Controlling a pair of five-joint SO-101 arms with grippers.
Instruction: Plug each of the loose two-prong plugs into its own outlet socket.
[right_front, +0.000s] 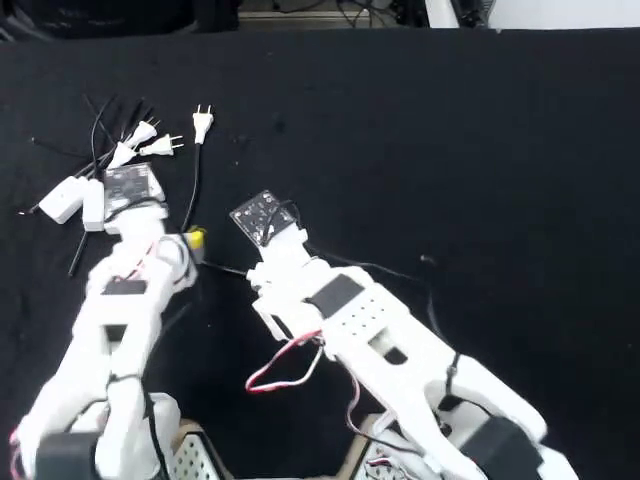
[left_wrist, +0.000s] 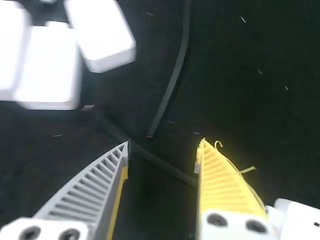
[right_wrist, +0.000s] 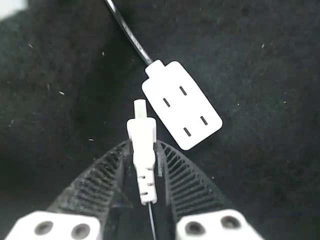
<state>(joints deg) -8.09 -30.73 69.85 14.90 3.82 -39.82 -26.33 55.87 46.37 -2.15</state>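
Black bench (right_front: 450, 120); at its left, the left end effector (left_wrist: 163, 145) gapes open over a black cable (left_wrist: 170, 85) beside white socket blocks (right_front: 65, 200). Several loose plugs (right_front: 163, 147) lie unplugged nearby. Rightward, the right end effector (right_wrist: 142, 145) grips a plug (right_wrist: 141, 125) just beside a white outlet (right_wrist: 182, 105). Apparently none is inserted yet.

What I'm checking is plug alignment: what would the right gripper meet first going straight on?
Likely the corner of the outlet block where its cable enters; the plug held in the right gripper points beside the slots, not into them. Depth is unclear; it may pass above.
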